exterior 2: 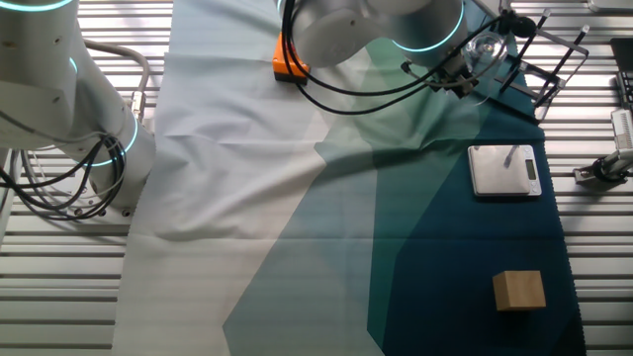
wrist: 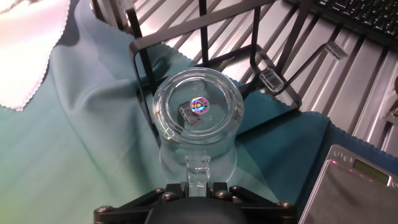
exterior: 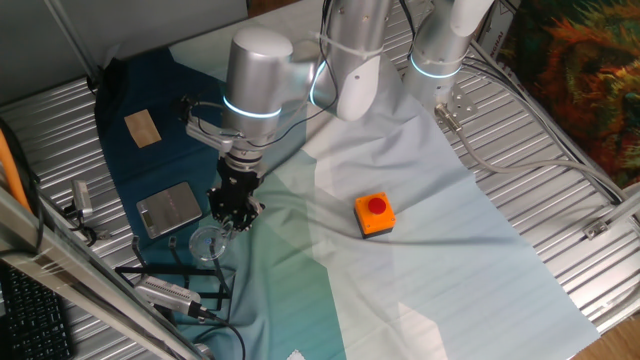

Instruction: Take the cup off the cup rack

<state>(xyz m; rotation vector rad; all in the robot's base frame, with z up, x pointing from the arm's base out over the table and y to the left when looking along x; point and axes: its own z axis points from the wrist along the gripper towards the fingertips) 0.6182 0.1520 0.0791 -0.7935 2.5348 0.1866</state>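
Right now, left to right: cup rack [exterior: 180,272] at the worktop's near edge, cup [exterior: 208,241] just beside it, gripper [exterior: 234,218] directly above, clamped on the cup, presumably to lift it clear of the prongs. Orange button box [exterior: 375,214] sits well apart.

Overall light: bright and even in all three views, seemingly from overhead, though no lamp is in frame.
Shadows: soft, short shadow beside the orange button box with red button [exterior: 375,215]; creases in the pale-to-teal draped cloth [exterior: 420,250] shade gently.
Glare: the small transparent colourless glass cup [wrist: 198,107] carries a rainbow glint at its centre in the hand view; the ribbed metal table [exterior 2: 59,287] shines in stripes.
Focus: hand view sharp on the cup; the black two-finger gripper [wrist: 198,198] at the bottom edge is sharp too.
Fixed views: slightly soft, low in detail; the cup is faint there.
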